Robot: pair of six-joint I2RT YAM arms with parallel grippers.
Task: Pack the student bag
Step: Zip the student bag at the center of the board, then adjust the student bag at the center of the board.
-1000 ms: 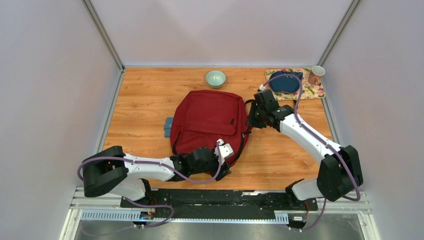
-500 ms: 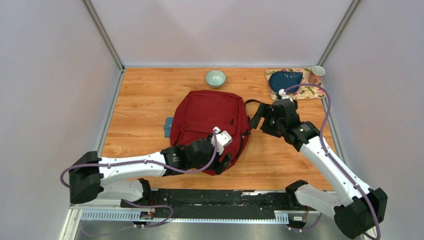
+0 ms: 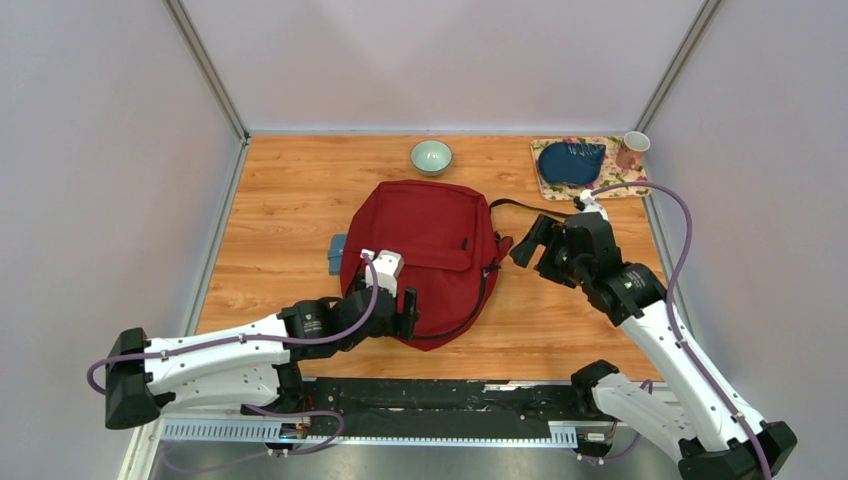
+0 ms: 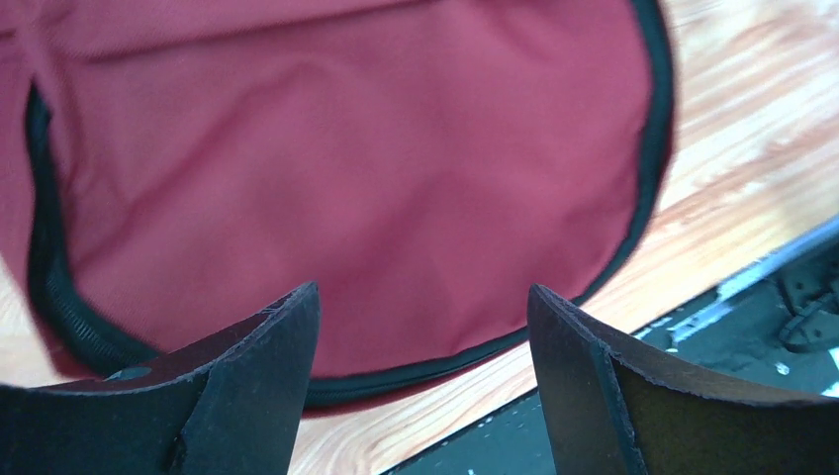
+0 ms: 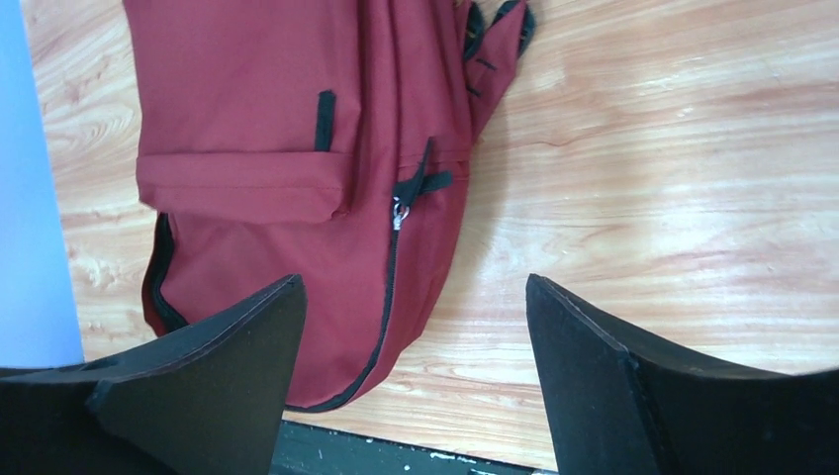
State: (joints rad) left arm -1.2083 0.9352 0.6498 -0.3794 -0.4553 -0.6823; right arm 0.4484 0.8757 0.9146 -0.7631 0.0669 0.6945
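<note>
While pale walls box in the wooden table, the student bag lies flat at frame centre. The left gripper gapes empty over its lower edge; the right gripper gapes empty just right of it. A green bowl sits at upper centre.

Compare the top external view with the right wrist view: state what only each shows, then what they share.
Only the top external view shows the green bowl, the dark blue pouch on the floral mat, the cup, a small blue item beside the student bag, and the left gripper over the bag. Only the right wrist view shows the silver zipper pull up close. Both show the bag, the wooden table and the right gripper, open and holding nothing.
</note>
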